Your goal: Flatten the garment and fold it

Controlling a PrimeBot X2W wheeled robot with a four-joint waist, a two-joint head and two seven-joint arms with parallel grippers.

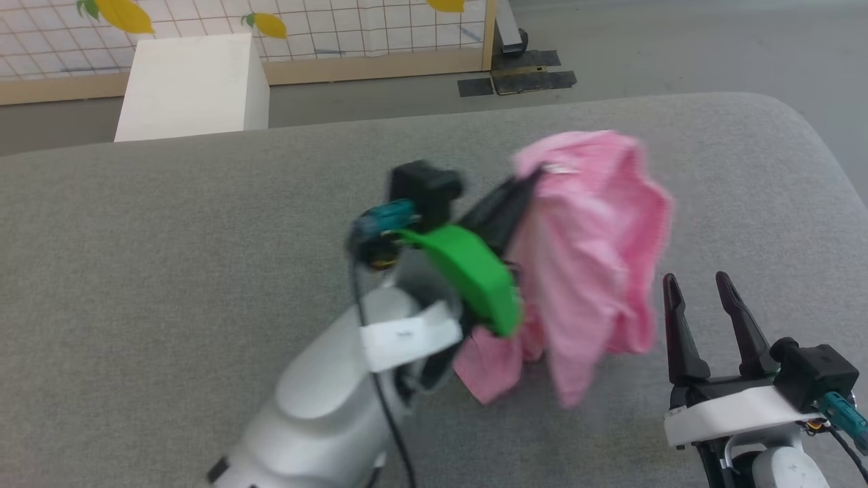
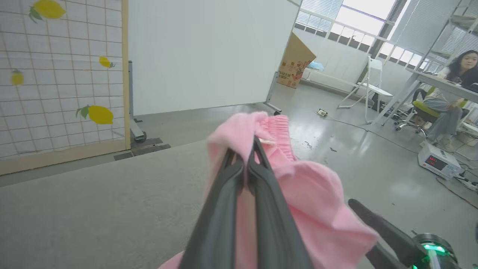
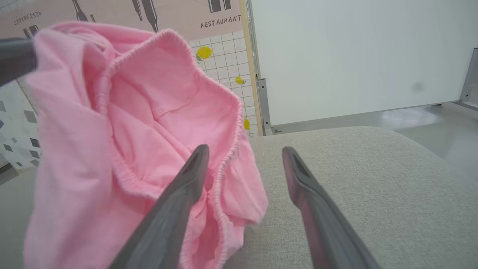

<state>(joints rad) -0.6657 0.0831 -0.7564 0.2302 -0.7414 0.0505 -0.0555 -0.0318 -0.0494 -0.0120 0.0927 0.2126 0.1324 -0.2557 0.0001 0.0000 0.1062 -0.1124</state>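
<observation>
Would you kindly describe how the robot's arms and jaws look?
Both arms are glossy pale grey with long, tapering dark jaws. The left arm carries a green bracket, black camera block, teal connector and black cable; the right arm has a white bracket.

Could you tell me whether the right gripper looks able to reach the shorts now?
Probably yes: the right gripper is open, beside the shorts that hang from the left gripper, with nothing between them.

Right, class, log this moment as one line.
left gripper: shut on shorts | right gripper: open, near shorts | shorts: bunched, hanging, not folded
</observation>
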